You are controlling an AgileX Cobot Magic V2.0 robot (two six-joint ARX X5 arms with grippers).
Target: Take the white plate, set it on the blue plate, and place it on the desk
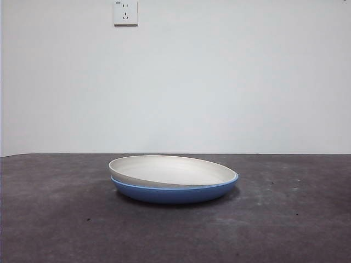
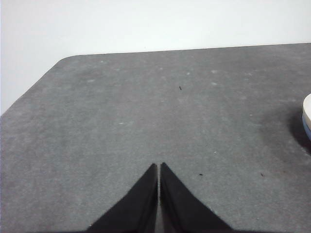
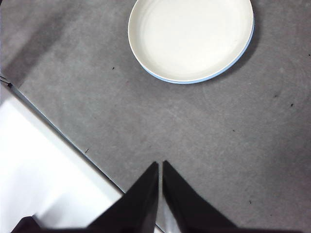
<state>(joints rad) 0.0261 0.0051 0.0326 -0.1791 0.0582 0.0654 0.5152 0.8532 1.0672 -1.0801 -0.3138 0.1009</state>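
White plate [image 1: 173, 170] nested in the blue plate [image 1: 174, 193], tilted, its 9 o'clock rim raised and its 3 o'clock rim seated; the stack rests mid-worktop [image 1: 55, 219]. Wall socket [image 1: 125, 12] at 11 o'clock above the stack. Left claw [image 2: 159, 167] clenched, empty, over bare worktop, well apart from the plates. Right claw [image 3: 160, 166] clenched, empty, near the worktop edge, the stack at its 12 o'clock.
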